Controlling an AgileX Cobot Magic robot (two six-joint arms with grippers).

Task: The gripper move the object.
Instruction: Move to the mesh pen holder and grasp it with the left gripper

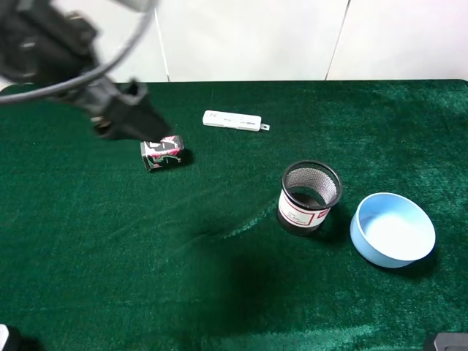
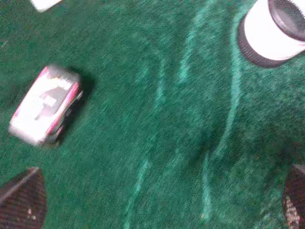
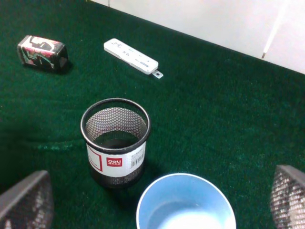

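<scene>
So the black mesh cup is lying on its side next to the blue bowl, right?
Not quite. The mesh cup is standing upright with its open end up, not lying on its side. It is next to the blue bowl, just as you said. The right wrist view shows this most clearly.

My left gripper (image 1: 162, 137), a bulky dark body trailing black cables, hangs at the far left with its fingers (image 2: 21, 200) spread wide and nothing between them. The black wire-mesh cup (image 1: 310, 197), white red-bordered label round its lower part, stands upright right of centre, well apart from me.
</scene>
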